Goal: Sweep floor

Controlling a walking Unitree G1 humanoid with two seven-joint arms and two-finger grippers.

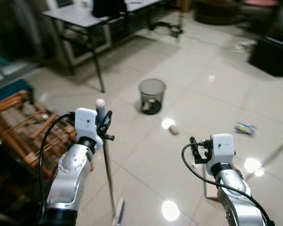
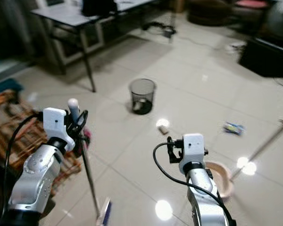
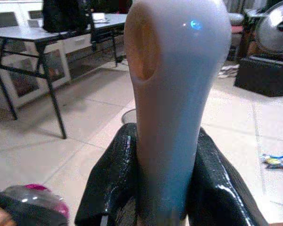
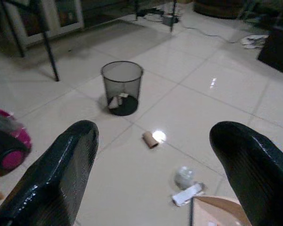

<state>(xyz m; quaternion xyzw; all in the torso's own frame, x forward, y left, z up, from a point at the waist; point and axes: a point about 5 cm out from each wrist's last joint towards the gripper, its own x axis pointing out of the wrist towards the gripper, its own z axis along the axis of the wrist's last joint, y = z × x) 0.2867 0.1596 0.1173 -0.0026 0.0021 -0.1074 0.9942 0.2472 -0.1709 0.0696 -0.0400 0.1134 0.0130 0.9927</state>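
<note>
Left hand [image 1: 104, 123] clamped on broom handle [image 3: 177, 94], right hand [image 4: 165, 174] spread wide

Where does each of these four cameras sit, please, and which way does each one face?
Left eye view: on the head, looking forward and down at the tiled floor; both silver arms show, the left pincer gripping the broom handle.
Right eye view: beside it, same scene, mesh bin ahead.
Left wrist view: along black fingers clamping the handle's pale tip.
Right wrist view: between the open right pincer fingers, towards floor litter.
Shared: bin and cardboard roll.
</note>
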